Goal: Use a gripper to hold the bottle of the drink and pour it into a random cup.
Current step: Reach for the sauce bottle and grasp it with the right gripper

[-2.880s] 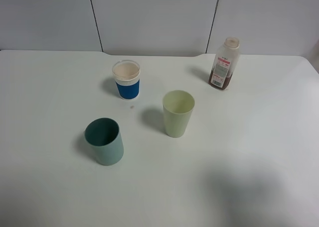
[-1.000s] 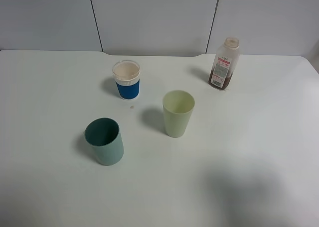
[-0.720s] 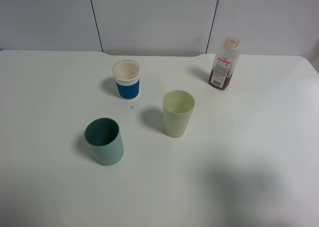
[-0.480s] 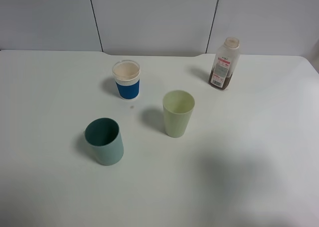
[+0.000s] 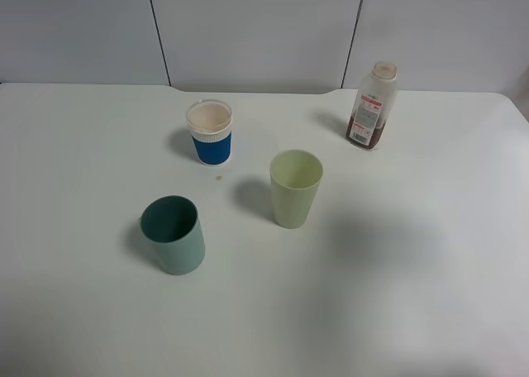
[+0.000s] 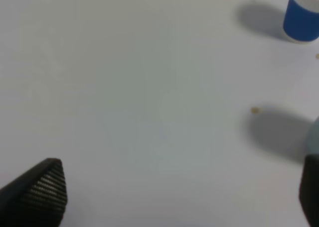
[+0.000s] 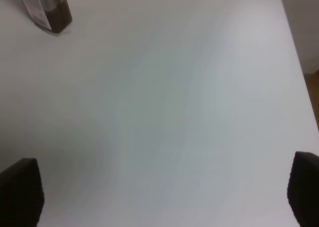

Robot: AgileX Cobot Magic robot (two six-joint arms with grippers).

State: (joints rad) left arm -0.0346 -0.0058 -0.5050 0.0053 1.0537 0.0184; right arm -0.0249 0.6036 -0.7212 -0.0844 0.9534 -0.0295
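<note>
The bottle of the drink (image 5: 371,108) stands upright at the far right of the tabletop (image 5: 446,253). The right end effector (image 7: 162,189) is wide open and empty; the light, thin-walled bottle likely suits a grip across its squarish body

Lab-like test setup, plain white table (image 5: 430,294), white panelled wall (image 5: 256,30) behind

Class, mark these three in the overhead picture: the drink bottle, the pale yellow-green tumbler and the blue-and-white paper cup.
bottle of the drink (image 5: 365,117): exterior high view, on its red-and-white label.
pale yellow-green tumbler (image 5: 293,202): exterior high view, on its outer wall.
blue-and-white paper cup (image 5: 212,148): exterior high view, on its blue sleeve.
</note>
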